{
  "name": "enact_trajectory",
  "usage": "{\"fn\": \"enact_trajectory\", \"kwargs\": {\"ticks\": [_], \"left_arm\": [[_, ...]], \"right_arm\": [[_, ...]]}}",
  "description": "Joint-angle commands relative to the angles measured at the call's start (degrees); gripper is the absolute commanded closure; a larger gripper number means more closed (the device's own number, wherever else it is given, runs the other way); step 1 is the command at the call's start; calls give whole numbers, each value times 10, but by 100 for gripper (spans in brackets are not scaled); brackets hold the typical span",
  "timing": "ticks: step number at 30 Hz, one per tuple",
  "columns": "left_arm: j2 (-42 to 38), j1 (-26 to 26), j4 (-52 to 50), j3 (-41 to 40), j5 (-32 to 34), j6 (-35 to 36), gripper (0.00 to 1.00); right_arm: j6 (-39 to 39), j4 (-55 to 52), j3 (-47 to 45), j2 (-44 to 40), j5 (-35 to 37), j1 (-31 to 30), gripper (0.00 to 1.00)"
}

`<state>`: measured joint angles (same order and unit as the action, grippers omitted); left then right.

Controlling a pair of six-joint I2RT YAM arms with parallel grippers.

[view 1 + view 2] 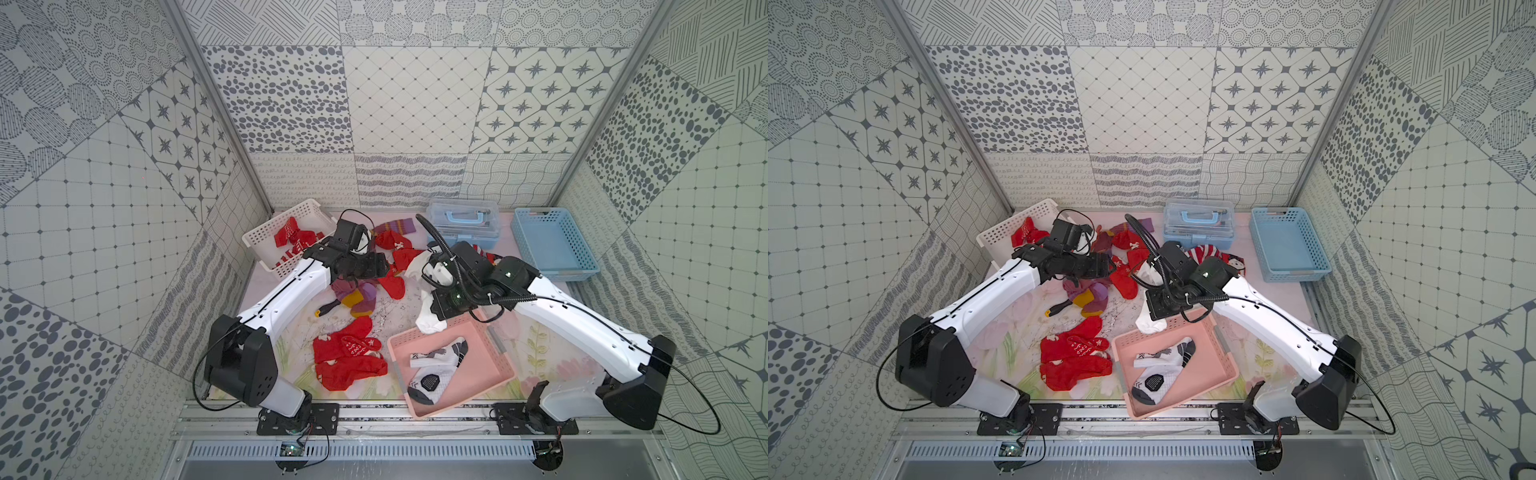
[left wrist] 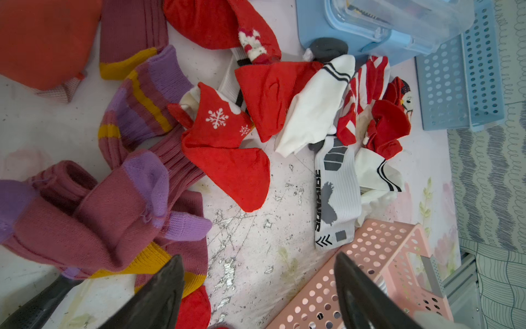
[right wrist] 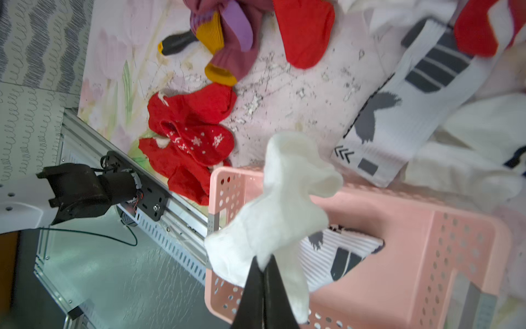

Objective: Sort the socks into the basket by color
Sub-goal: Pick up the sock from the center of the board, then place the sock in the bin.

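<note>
The socks lie scattered over the desk (image 1: 399, 316), and one plain white sock (image 3: 280, 205) hangs pinched in the right gripper (image 3: 264, 266), whose jaws are closed tight on its fabric. In the right wrist view this sock dangles over the rim of the pink basket (image 3: 412, 228); in a top view it hangs at the far edge of that basket (image 1: 432, 322). Inside the pink basket (image 1: 478, 374) two white socks with black and grey marks (image 1: 440, 353) already lie.

The left gripper (image 2: 259, 287) holds nothing; its jaws stand wide apart above the bare desk, with a heap of purple socks with yellow bands (image 2: 113, 205) just beside one finger and the pink basket's wall (image 2: 384, 250) beside the other. Ahead of it lie a red sock with snowflakes (image 2: 222, 136), more red socks, a folded white sock (image 2: 313, 108) and a long white sock with grey marks (image 2: 336, 193).

Farther out, a pile of red socks (image 1: 349, 361) lies near the front of the desk, beside the pink basket. The white basket (image 1: 286, 237) at the far left holds red socks (image 1: 293, 237). The blue basket (image 1: 552, 245) stands at the far right, next to a clear blue box (image 1: 463, 224). A screwdriver handle (image 1: 326, 309) pokes out beside the purple heap.
</note>
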<state>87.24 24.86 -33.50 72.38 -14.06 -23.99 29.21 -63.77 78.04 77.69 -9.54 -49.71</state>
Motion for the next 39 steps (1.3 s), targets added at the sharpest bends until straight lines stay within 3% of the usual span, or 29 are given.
{"fn": "enact_trajectory", "kwargs": {"ticks": [1, 6, 13, 18, 24, 26, 28, 31, 35, 39], "left_arm": [[18, 6, 31, 18, -29, 26, 18], [42, 14, 32, 38, -25, 32, 17], [92, 33, 29, 77, -27, 51, 17], [125, 46, 29, 106, -28, 61, 17], [162, 52, 37, 130, -27, 61, 16], [173, 54, 41, 138, -28, 62, 16], [188, 54, 40, 150, -29, 65, 16], [210, 55, 38, 167, -30, 69, 16], [242, 55, 35, 189, -32, 74, 16], [269, 57, 32, 213, -32, 80, 16]], "right_arm": [[73, -24, -67, -34, 7, -22, 100], [140, 20, -179, -67, 35, -23, 100], [189, 184, -311, -8, 44, 8, 100], [189, 240, -321, 35, 49, 14, 100], [166, 230, -296, 79, 28, 19, 100], [159, 218, -283, 78, 20, 19, 95], [154, 196, -270, 71, 20, 20, 81], [149, 159, -253, 44, 21, 20, 69], [146, 112, -232, 3, 30, 20, 40], [145, 82, -202, -41, 51, 33, 20]]}}
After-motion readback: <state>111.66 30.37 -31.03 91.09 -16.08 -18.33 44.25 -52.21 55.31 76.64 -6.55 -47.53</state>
